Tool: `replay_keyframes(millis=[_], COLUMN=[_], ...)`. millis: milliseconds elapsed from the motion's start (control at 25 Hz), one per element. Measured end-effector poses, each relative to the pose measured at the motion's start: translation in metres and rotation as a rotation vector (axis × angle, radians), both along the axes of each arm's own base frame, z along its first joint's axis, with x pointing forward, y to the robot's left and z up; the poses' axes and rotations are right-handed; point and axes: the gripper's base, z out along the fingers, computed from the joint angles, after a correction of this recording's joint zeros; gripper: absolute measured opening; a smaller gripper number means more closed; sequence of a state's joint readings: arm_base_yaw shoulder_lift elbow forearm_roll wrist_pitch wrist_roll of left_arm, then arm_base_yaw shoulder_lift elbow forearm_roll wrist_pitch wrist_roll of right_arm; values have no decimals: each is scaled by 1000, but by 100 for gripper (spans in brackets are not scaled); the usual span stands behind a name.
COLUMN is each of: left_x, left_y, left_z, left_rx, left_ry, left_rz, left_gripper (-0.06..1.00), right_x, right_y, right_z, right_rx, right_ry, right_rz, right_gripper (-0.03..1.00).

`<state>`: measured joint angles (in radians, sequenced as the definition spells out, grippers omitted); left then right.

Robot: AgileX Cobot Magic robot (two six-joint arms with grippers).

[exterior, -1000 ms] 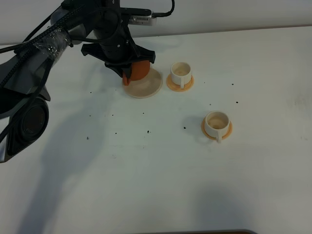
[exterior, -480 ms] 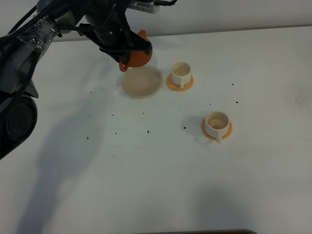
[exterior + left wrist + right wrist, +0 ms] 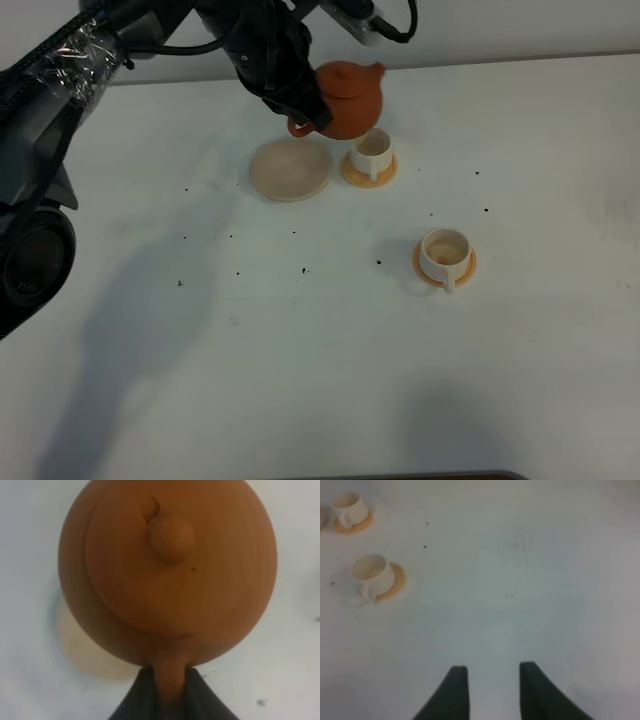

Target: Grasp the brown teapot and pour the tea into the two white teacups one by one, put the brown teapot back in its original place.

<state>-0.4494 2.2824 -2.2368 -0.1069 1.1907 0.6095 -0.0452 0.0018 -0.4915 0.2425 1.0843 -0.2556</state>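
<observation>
The white table (image 3: 330,360) had tiny dark specks (image 3: 305,270) on it. The left gripper (image 3: 298,120) was squeezed tight on the handle of the brown teapot (image 3: 348,95), up in the air by the far cup (image 3: 372,150). The round coaster (image 3: 288,172) had nothing on it. The right gripper (image 3: 490,685) was spread apart, holding nothing. A fast tip could splash tea past that small cup, or the thin handle could slip.

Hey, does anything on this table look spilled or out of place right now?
Only small dark specks scattered over the white table, mostly nearer the camera than the beige coaster; what they are is unclear. The far teacup and near teacup stand upright.
</observation>
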Motion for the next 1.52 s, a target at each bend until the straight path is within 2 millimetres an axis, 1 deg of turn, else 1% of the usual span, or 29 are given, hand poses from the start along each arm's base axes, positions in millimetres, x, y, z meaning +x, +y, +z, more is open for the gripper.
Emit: replay_keyframes(millis=[200,600,800,1000,1120,1200,1400,1520], left_x=[-10,-16,-21,-27,-27,-28,-32,-32], left_y=[-19,-29,-37,-47,-47,-47,-43,-41], left_z=[1,1,1,0,-2,-7,-30,-35], left_rx=[-11,36,61,80,83,90,119,144], left_ry=[-20,-87,-116,-128,-126,-109,-31,-15], left_rz=[-194,-473,-593,-654,-662,-667,-679,-680], left_gripper=[10,10,10,10,10,10,10,10], right_x=[0,0,0,0,0,0,0,0], right_y=[0,0,0,0,0,0,0,0], right_z=[0,0,0,0,0,0,0,0], right_rx=[0,0,0,0,0,0,0,0], right_ry=[0,0,0,0,0,0,0,0], right_rz=[0,0,0,0,0,0,0,0], right_gripper=[24,24,24,24,24,24,24,24])
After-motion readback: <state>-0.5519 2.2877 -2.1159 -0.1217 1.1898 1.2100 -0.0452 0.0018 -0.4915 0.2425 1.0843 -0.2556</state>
